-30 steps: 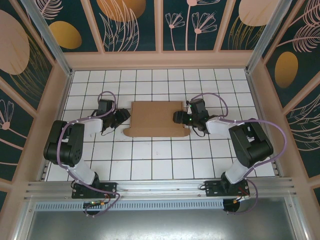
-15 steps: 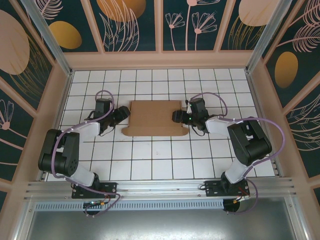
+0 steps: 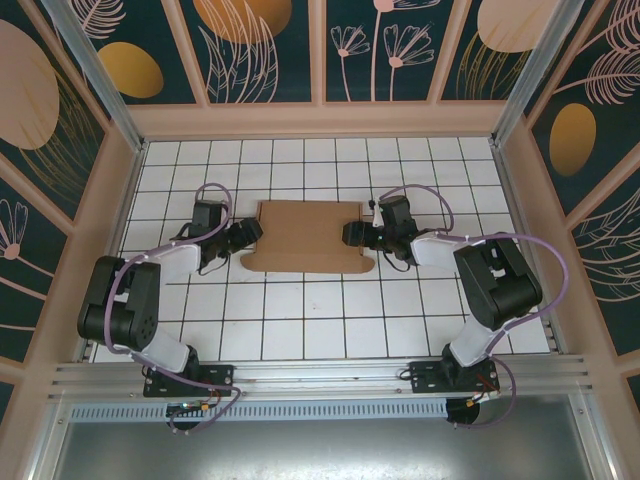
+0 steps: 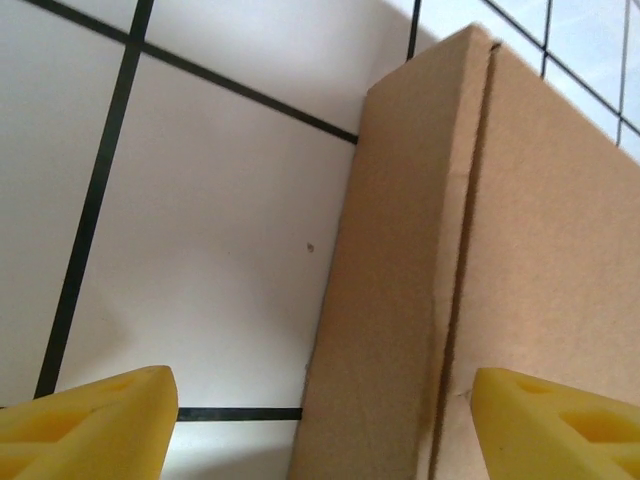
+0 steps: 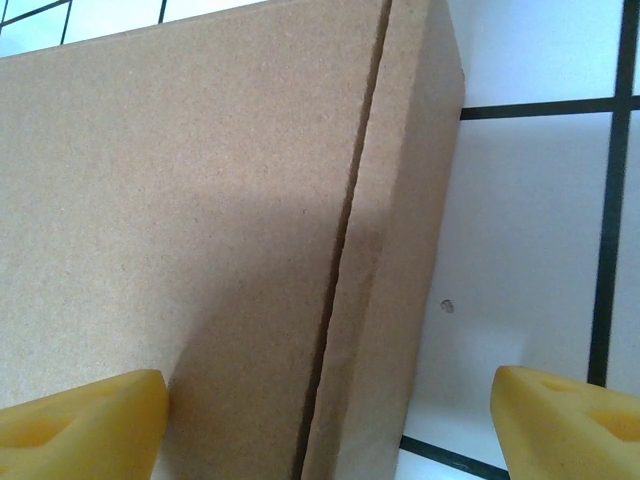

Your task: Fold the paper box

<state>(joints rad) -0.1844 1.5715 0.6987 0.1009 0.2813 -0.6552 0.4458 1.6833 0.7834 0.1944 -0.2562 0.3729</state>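
The paper box lies flat on the white tiled worktop, about midway between the left and right edges and somewhat nearer the far edge than the near one. From above we see a plain brown rectangle whose near edge flares out a little at both corners. In the left wrist view, the paper box shows a narrow side panel set off from the top face by a slit, and the paper box shows the same at its other end in the right wrist view. The left arm brings its jaws to the left short end, set wide apart, one yellow fingertip over bare tile and the other over cardboard, gripping nothing. The right arm mirrors this at the right short end, its jaws likewise apart and empty. We judge that the side panels are the step in hand. The next move calls for both arms to work the ends together, so that the light box does not slide.
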